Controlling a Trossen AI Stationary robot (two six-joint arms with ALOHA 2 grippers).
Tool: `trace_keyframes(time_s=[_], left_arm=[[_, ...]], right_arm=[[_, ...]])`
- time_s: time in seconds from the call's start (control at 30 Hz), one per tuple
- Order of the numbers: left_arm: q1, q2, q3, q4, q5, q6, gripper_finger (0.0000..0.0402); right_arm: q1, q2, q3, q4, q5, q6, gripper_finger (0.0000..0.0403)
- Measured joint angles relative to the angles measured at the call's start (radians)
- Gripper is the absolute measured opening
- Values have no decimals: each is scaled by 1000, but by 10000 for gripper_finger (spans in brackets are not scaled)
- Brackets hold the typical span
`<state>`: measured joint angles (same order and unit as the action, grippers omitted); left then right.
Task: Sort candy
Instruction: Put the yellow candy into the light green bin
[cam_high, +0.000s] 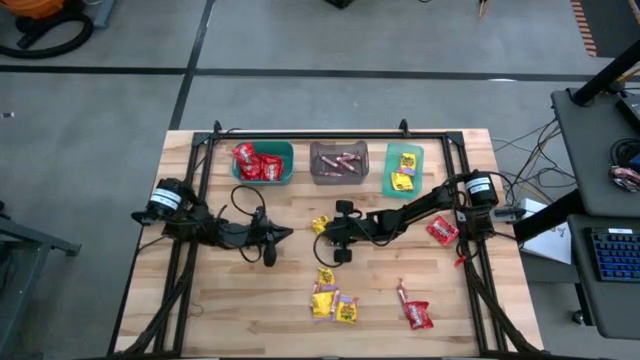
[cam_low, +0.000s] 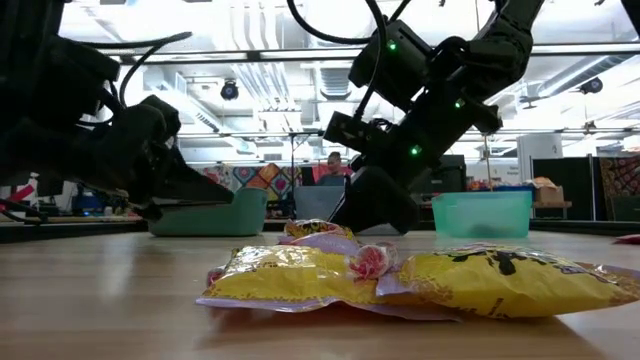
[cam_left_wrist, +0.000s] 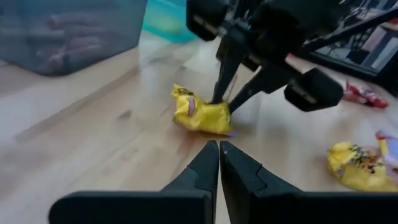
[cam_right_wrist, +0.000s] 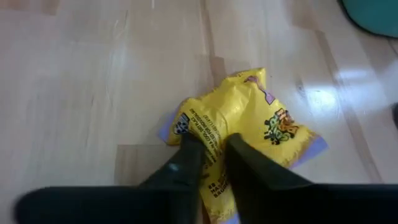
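Note:
A yellow candy packet (cam_right_wrist: 249, 118) lies crumpled on the wooden table (cam_high: 230, 300) near its middle, and my right gripper (cam_right_wrist: 214, 152) is shut on it. My left gripper (cam_left_wrist: 219, 155) hovers shut and holds nothing, a little to the left of that packet (cam_high: 319, 224). Loose candy lies nearer the front edge: yellow packets (cam_high: 322, 303), a red packet (cam_high: 418, 316) and a pink stick (cam_high: 403, 292). Another red packet (cam_high: 441, 230) sits under the right arm. My right gripper pinches the yellow packet between its two fingers (cam_right_wrist: 189, 158) at the packet's end nearest the arm (cam_right_wrist: 214, 168). The fingers slant down at it from the table's right side. The wrapper bunches up between them, and the rest of the packet lies on the table.
Along the far edge stand a teal bin (cam_high: 263, 162) with red packets, a grey bin (cam_high: 337, 162) with pink sticks and a green bin (cam_high: 403, 170) with yellow packets. A black frame (cam_high: 300, 135) borders the table. Bare wood lies at the front left.

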<state>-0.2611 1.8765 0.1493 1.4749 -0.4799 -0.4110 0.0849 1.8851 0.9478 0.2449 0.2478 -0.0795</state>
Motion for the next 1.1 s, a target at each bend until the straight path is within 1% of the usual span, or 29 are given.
trace_keyframes(time_s=[0.03,0.07,0.13,0.23,0.3,0.37,0.47,0.57,0.63,0.7,0.8,0.87,0.97,1.1], left_arm=[[0,0,0,12,0,7,0],[0,0,0,27,0,13,0],[0,0,1,63,1,36,0],[-2,-5,14,96,36,109,6],[-3,-18,38,90,58,159,20],[-6,-23,69,96,94,224,41],[-19,-34,121,98,138,331,83],[-33,-41,142,93,142,411,128],[-34,-49,146,97,142,424,153],[-35,-54,142,97,143,425,172],[-39,-56,141,95,174,428,185],[-39,-59,138,97,198,429,187],[-39,-70,129,96,227,430,187],[-40,-91,136,95,313,453,183]], right_arm=[[0,-1,0,3,-11,0,27],[-1,-4,0,5,-26,7,19],[-3,-14,0,12,-67,42,14],[-10,-50,0,16,-188,100,11],[-19,-81,-1,33,-293,146,9],[-34,-108,-9,76,-417,193,9],[-57,-133,-25,174,-602,281,9],[-67,-144,-34,250,-732,359,9],[-69,-144,-39,278,-802,402,9],[-68,-144,-41,309,-830,436,9],[-68,-144,-41,336,-863,480,9],[-68,-144,-42,361,-908,503,9],[-73,-144,-42,459,-953,574,9],[-84,-144,-42,616,-958,686,9]])
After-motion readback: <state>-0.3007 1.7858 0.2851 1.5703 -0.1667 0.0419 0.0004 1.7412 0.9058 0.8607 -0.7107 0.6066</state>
